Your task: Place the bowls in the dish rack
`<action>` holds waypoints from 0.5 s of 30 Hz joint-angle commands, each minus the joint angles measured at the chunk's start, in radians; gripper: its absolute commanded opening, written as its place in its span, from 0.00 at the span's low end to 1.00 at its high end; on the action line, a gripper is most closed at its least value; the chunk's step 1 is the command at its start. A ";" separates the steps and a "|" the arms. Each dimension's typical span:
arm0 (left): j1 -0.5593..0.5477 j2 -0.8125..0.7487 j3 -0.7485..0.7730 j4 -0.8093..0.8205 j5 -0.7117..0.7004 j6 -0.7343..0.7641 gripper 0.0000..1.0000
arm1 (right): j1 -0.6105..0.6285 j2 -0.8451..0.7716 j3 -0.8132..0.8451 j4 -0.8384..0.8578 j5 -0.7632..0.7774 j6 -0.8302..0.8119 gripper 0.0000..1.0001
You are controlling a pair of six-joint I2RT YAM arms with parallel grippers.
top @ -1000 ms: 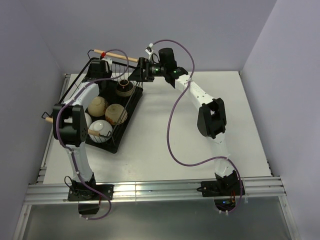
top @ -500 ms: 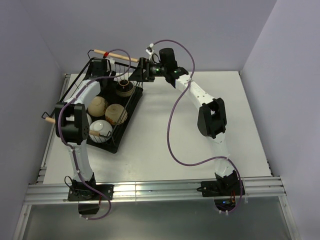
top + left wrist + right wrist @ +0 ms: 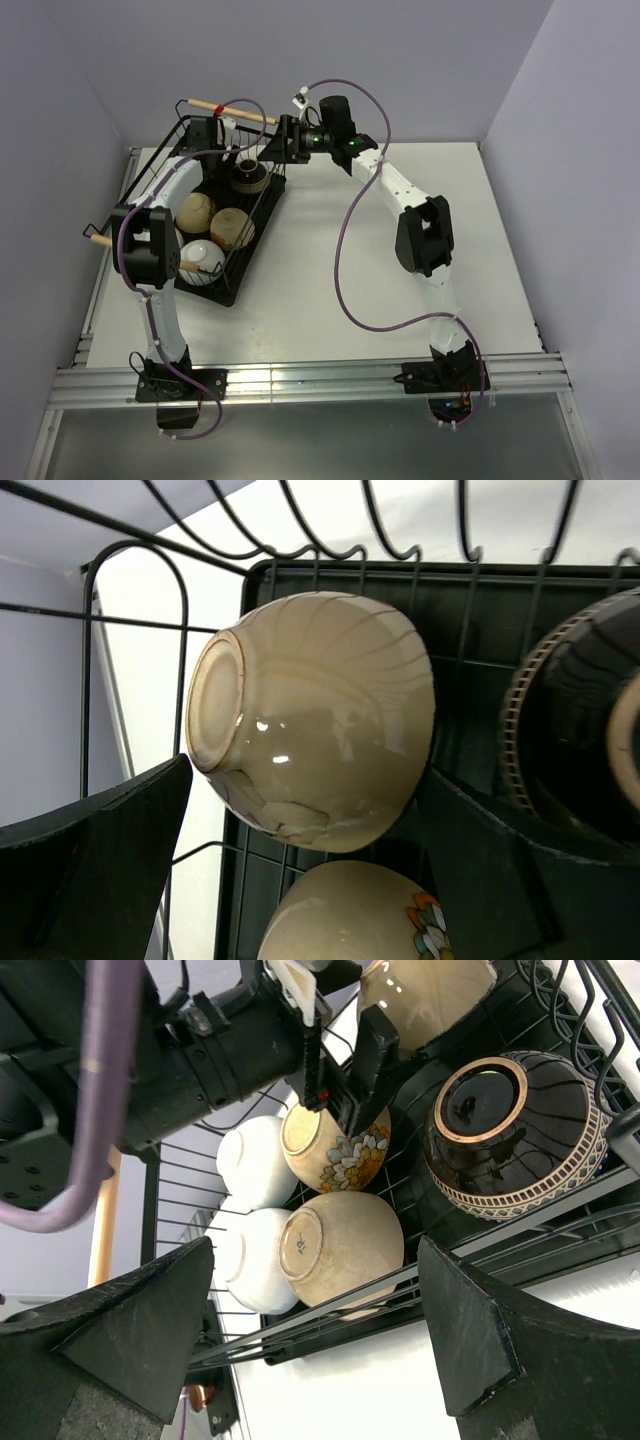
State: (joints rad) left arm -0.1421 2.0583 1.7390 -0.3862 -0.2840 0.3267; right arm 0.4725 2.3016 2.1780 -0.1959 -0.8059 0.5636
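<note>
The dish rack (image 3: pixel 228 292) stands at the table's left with several bowls in it. In the left wrist view a cream bowl (image 3: pixel 320 720) lies on its side against the rack's wires (image 3: pixel 135 550), between the wide-apart fingers of my left gripper (image 3: pixel 310 780), which is open with a clear gap at the left finger (image 3: pixel 100 870). Below it sits a cream bowl with a flower pattern (image 3: pixel 350 915), and a dark banded bowl (image 3: pixel 580 730) is to the right. My right gripper (image 3: pixel 315 1250) hangs open just outside the rack's far right side, beside the dark bowl (image 3: pixel 515 1135).
The rack's wooden handle (image 3: pixel 225 108) crosses above its far end, close to both wrists. The left arm (image 3: pixel 150 250) arches over the rack's left side. The right arm's purple cable (image 3: pixel 345 250) loops over the white table (image 3: pixel 400 290). Walls close in at the left and back.
The left gripper's fingers have spread wide and let go of the cream bowl, which stays in the rack's far end. The right arm has not moved.
</note>
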 commanded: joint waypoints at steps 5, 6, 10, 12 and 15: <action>-0.010 -0.015 0.105 -0.111 0.109 -0.034 1.00 | -0.008 -0.056 0.008 0.010 -0.007 -0.019 0.89; -0.010 -0.017 0.109 -0.134 0.115 -0.038 1.00 | -0.008 -0.054 0.014 0.009 -0.007 -0.019 0.89; -0.010 -0.036 0.131 -0.178 0.143 -0.044 0.99 | -0.008 -0.059 0.026 -0.013 -0.003 -0.036 0.90; -0.010 -0.050 0.131 -0.189 0.155 -0.051 0.99 | -0.008 -0.071 0.020 -0.020 0.002 -0.045 0.90; -0.007 -0.079 0.125 -0.187 0.184 -0.070 0.99 | -0.009 -0.094 0.006 -0.039 0.004 -0.065 0.90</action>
State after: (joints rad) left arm -0.1467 2.0560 1.8252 -0.5514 -0.1535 0.2882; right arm 0.4713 2.2967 2.1780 -0.2142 -0.8051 0.5369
